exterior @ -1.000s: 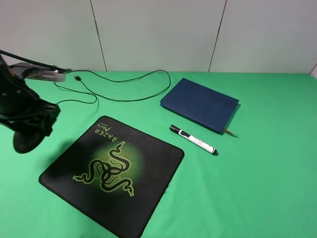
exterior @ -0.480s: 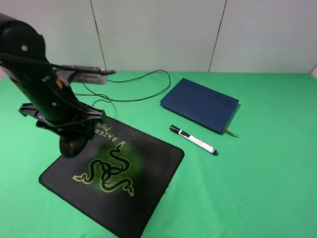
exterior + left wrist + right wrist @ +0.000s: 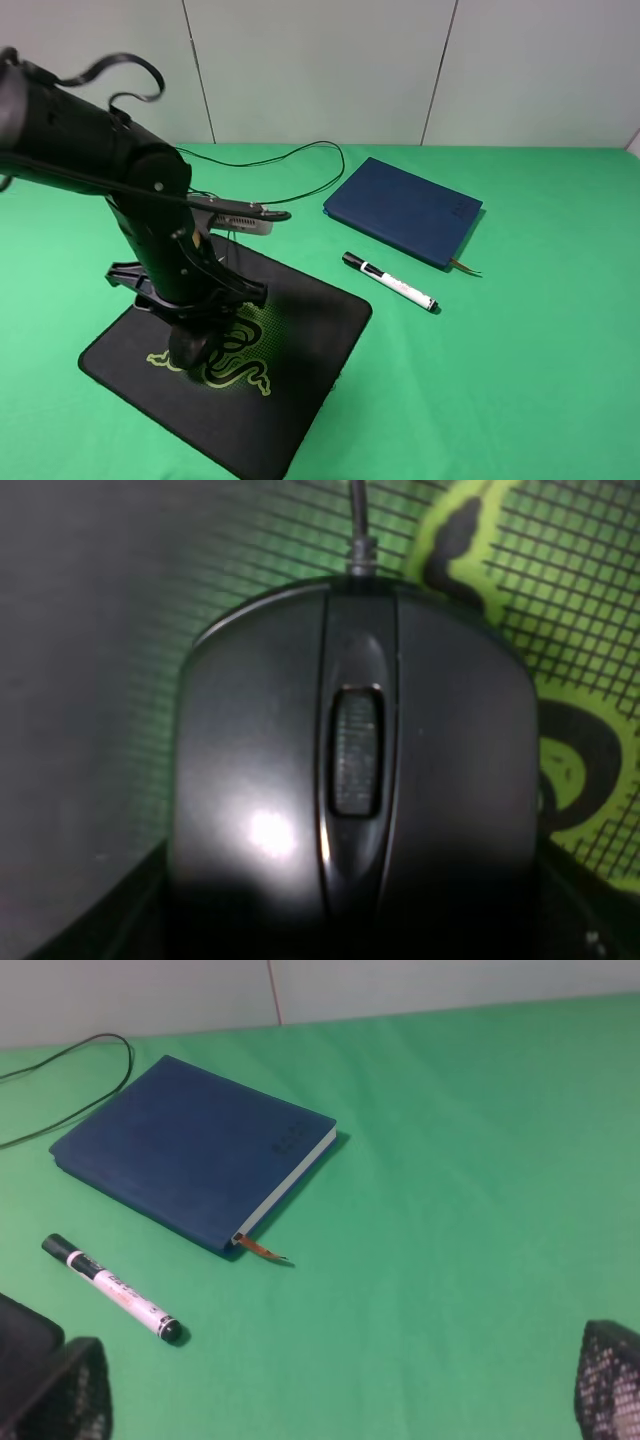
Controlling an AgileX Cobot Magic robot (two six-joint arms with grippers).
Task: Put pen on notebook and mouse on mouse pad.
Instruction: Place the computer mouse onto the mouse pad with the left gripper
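Observation:
My left gripper (image 3: 193,338) is shut on the glossy black mouse (image 3: 187,352) and holds it low over the green logo of the black mouse pad (image 3: 300,335). I cannot tell whether the mouse touches the pad. The left wrist view is filled by the mouse (image 3: 350,740) with the pad (image 3: 100,600) behind it. The mouse cable (image 3: 290,150) trails toward the back. The white pen (image 3: 390,282) with its black cap lies on the green table between the pad and the navy notebook (image 3: 405,210). My right gripper (image 3: 335,1395) is open, away from the pen (image 3: 110,1288) and the notebook (image 3: 190,1150).
The green table (image 3: 540,340) runs back to a pale panelled wall (image 3: 320,70). The left arm (image 3: 90,150) rises over the pad's left half. The right arm is out of the exterior view.
The left arm has swung right from beyond the pad's left edge, carrying the mouse over the logo and lower. The cable followed it. Pen and notebook have not moved.

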